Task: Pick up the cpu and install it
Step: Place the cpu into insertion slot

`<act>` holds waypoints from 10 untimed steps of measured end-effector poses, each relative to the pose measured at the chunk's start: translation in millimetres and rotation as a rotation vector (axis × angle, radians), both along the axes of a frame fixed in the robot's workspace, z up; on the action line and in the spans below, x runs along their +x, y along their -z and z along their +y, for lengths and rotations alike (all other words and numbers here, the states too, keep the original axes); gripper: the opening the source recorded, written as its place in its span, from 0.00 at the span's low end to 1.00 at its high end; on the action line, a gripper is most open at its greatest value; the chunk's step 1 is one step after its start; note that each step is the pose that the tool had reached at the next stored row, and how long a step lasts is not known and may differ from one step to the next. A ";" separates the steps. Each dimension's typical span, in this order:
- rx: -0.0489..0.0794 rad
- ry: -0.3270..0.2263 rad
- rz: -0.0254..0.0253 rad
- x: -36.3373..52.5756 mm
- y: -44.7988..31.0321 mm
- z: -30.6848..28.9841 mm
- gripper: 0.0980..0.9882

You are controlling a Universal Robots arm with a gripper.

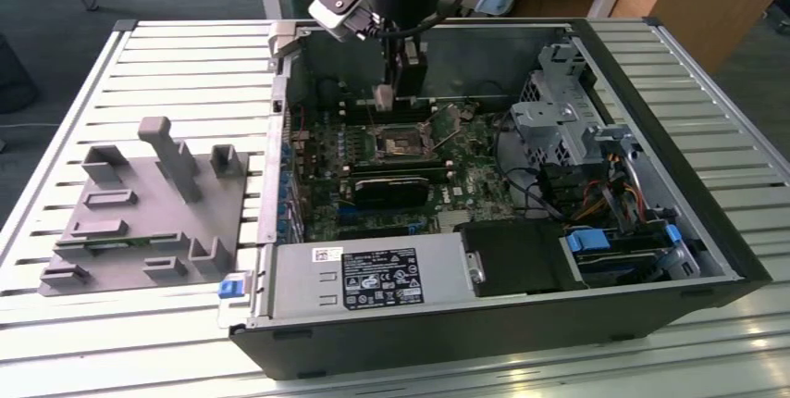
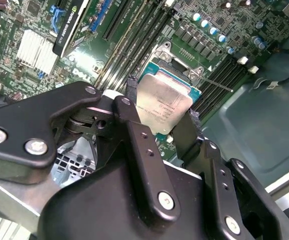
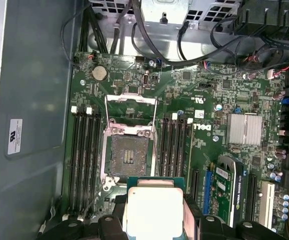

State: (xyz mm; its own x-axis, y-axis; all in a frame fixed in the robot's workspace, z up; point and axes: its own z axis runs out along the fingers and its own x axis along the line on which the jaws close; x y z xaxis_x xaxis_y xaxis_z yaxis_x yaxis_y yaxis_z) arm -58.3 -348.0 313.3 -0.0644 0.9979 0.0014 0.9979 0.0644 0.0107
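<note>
— Second wrist view: what do the black metal fingers (image 2: 134,135) pinch?
— The gripper (image 2: 160,112) is clamped on the cpu (image 2: 163,102), a flat square chip with a matte silvery-grey metal top and paler rim, its edges between the pads.
— And underneath?
— Inside the open black metal computer case (image 1: 494,347) lies the green motherboard (image 3: 199,135). Its dark square socket (image 3: 128,156), metal frame lifted, sits near the chip, apart from it.

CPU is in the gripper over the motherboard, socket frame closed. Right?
No: the cpu is in the gripper over the motherboard, but the socket frame is flipped open, leaving the socket bare. The first wrist view shows it.
</note>
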 end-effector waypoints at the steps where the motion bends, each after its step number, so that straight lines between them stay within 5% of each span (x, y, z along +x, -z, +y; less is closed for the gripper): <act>1: 0.000 0.000 0.0001 0.1 0.7 0.2 0.49; 10: 0.000 0.000 0.0000 2.0 10.1 3.4 0.49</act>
State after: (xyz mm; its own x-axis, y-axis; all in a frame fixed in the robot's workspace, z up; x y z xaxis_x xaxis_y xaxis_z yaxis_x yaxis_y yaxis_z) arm -56.3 -344.6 303.2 -0.0644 0.9979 0.0016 0.9979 0.0644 0.0107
